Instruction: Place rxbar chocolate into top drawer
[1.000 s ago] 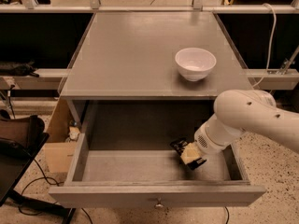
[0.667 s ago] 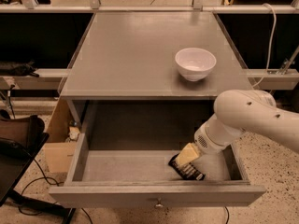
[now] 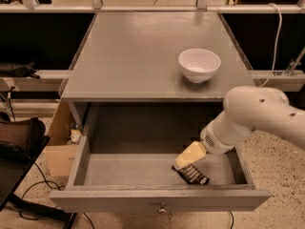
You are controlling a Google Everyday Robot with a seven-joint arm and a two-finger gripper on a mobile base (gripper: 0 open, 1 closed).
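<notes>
The rxbar chocolate [image 3: 191, 174], a small dark bar with pale print, lies flat on the floor of the open top drawer [image 3: 119, 170], at the front right. The drawer's grey front panel [image 3: 157, 200] with its small knob [image 3: 162, 207] faces me. My gripper [image 3: 184, 160], pale yellow at the end of the white arm [image 3: 257, 113], reaches down into the drawer from the right. Its tip is just above the bar's left end. I cannot tell whether it touches the bar.
A white round bowl [image 3: 199, 64] stands on the grey tabletop [image 3: 133, 56] above the drawer, to the right. A cardboard box [image 3: 59, 151] and a dark chair [image 3: 19, 142] with cables sit on the floor to the left.
The bar has gone from being held at the gripper's tip to lying flat on the drawer floor. The gripper has lifted slightly away from it.
</notes>
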